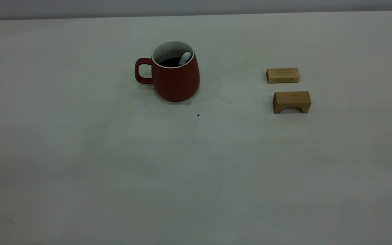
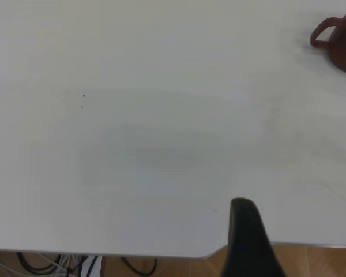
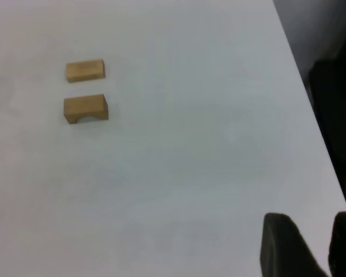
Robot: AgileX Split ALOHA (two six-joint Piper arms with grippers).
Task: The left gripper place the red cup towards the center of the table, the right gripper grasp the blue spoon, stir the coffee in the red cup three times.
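Two arms are nowhere in the exterior view; the left shows only as a dark fingertip, the right as two, each in its own wrist view. Largest is the counter, a plain off-white matte top with a rounded far right corner and a grey wall beyond its far edge. Past its edge, the left wrist view shows a wooden floor with cables.

Next is the red cup, upright toward the middle of the counter, somewhat nearer the far edge, with its handle toward the left edge. Dark coffee fills it partway, and the blue spoon stands in it, its pale handle leaning on the rim on the right side. No gripper holds either thing.

Judging by this, the cup has been placed and the spoon has reached the coffee; whether the three stirs were made cannot be read from here, but little seems left.

Smaller are two tan wooden blocks toward the right edge, well apart from the cup: a plain block and, nearer, an arched block.

Each arm seems withdrawn: the left gripper near the left edge, the right gripper near the right. For both, I cannot tell whether they are apart or together.

Smallest is a dark speck just in front of the cup.
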